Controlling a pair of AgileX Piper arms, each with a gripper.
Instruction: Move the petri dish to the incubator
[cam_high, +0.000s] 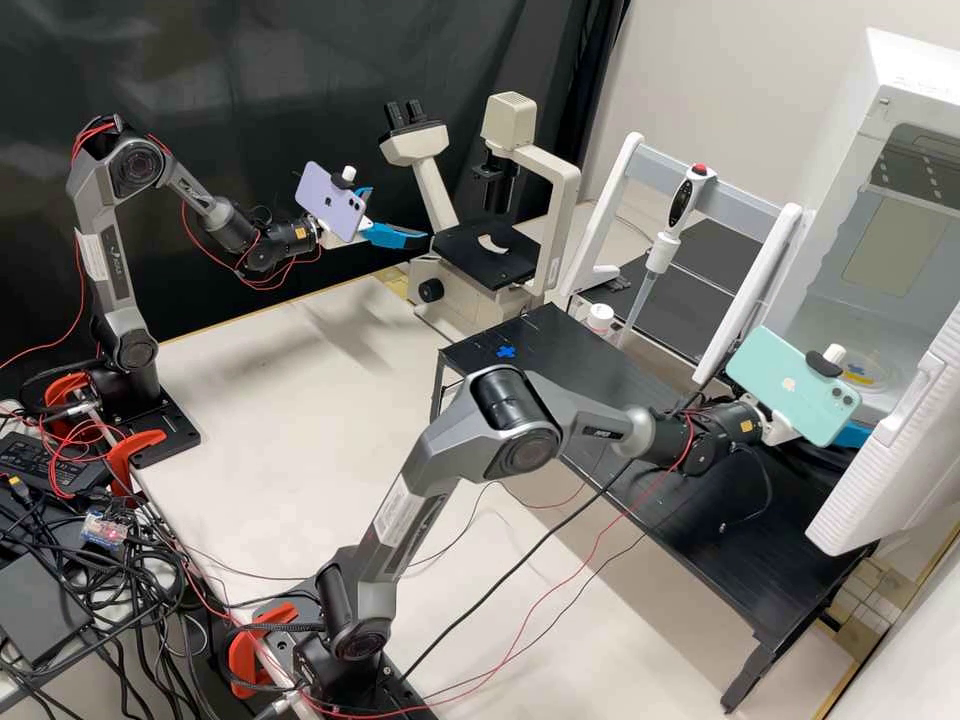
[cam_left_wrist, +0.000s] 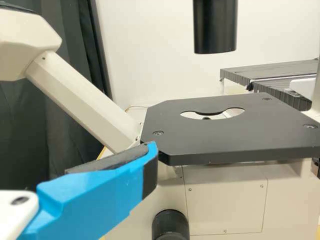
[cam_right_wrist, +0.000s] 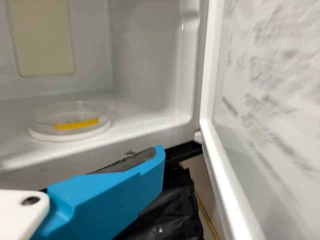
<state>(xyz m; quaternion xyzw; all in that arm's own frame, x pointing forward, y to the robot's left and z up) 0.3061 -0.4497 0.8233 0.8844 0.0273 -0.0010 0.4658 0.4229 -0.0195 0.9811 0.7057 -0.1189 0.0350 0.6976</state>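
Dish in the incubator, with the retreat and the door left to go wrong

The round, clear plastic petri dish with a yellow strip (cam_right_wrist: 70, 121) lies flat on the floor of the white box-shaped incubator (cam_right_wrist: 145, 120), behind its front lip. The white hinged incubator door (cam_high: 895, 445) stands open. The right gripper (cam_high: 853, 434), white-bodied with blue fingers, is at the doorway; its dark pad (cam_right_wrist: 127, 163) is bare, so I judge it open, though how wide I cannot tell, and it has hold of nothing. The left gripper (cam_high: 400, 215), of the same make, is near the cream microscope with a black stage (cam_high: 487, 255), its fingers parted and empty.

The placing looks done; what remains is probably backing the right arm out and perhaps shutting the door. The blue finger is just beside the lip, so a sideways or downward move could scrape it or catch the tip. A swing towards the dish could nudge it askew. On the other side the door is close: turning the wrist too soon could knock the panel or the mint-green phone (cam_high: 793, 385) on the arm. The thin, loose red cable (cam_high: 600, 540) might snag on the black slatted table (cam_high: 600, 400) and tug the wrist. If the door is closed before the gripper is clear, it would jam against the fingers.
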